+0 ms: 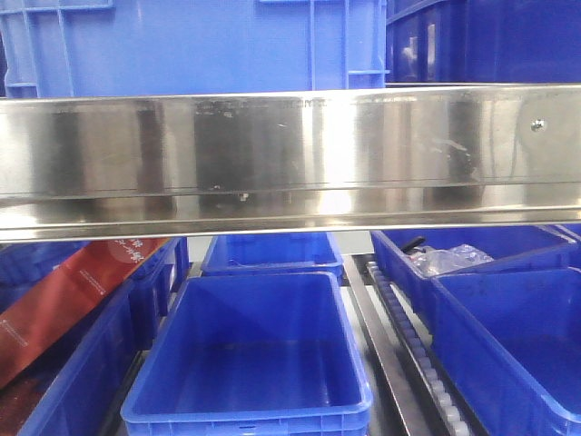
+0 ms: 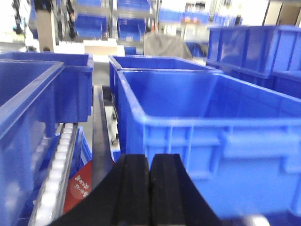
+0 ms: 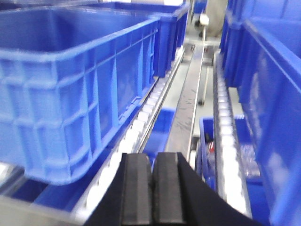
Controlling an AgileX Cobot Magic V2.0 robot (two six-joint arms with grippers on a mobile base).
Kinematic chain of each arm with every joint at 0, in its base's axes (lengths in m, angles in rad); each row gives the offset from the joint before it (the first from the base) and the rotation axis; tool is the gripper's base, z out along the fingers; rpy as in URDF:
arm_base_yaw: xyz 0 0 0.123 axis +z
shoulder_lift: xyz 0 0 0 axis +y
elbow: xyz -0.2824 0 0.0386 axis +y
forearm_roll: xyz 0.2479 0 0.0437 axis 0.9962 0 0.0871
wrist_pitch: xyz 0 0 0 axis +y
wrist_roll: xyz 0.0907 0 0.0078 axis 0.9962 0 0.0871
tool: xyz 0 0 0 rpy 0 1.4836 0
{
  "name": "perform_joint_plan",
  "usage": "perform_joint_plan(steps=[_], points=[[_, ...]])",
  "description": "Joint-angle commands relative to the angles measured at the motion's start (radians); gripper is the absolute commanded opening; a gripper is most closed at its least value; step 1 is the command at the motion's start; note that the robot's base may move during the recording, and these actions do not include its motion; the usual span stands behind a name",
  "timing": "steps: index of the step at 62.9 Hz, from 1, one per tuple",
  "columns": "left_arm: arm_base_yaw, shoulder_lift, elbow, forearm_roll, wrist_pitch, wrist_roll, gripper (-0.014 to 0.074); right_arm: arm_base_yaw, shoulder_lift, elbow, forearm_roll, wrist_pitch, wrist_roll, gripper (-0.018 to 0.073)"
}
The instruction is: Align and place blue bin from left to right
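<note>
An empty blue bin [image 1: 254,354] sits in the middle lane under the steel shelf beam in the front view. The same bin [image 2: 207,127] fills the right of the left wrist view, and the bin [image 3: 70,84] stands on the left in the right wrist view. My left gripper [image 2: 150,188] is shut and empty, low in front of the bin's near left corner. The right gripper [image 3: 153,188] is also shut with nothing in it, over the roller rail beside the bin's right wall. Neither gripper shows in the front view.
A steel shelf beam [image 1: 290,154] crosses the front view. A second blue bin [image 1: 272,250] sits behind the middle one. More bins [image 1: 508,336] stand right, another bin [image 1: 82,363] left. Roller rails [image 1: 413,345] run between lanes. A red package [image 1: 64,300] lies at left.
</note>
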Motion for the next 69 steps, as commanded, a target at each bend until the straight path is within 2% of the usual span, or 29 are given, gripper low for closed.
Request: perform_joint_plan(steps=[1, 11, 20, 69], points=[[-0.004, -0.098, 0.084, 0.007, -0.021, 0.001, -0.0111, -0.002, -0.117, 0.118, -0.019, -0.098, -0.01, -0.0151], [-0.004, -0.212, 0.162, 0.007, -0.001, 0.001, -0.0111, -0.002, -0.322, 0.288, -0.036, -0.154, -0.01, -0.0153], [-0.004, -0.242, 0.175, 0.007, -0.001, 0.001, -0.0111, -0.002, -0.413, 0.33, -0.036, -0.154, -0.01, -0.0153], [-0.004, -0.244, 0.175, 0.007, -0.002, 0.001, -0.0111, -0.002, -0.429, 0.332, -0.036, -0.157, -0.01, -0.0153]])
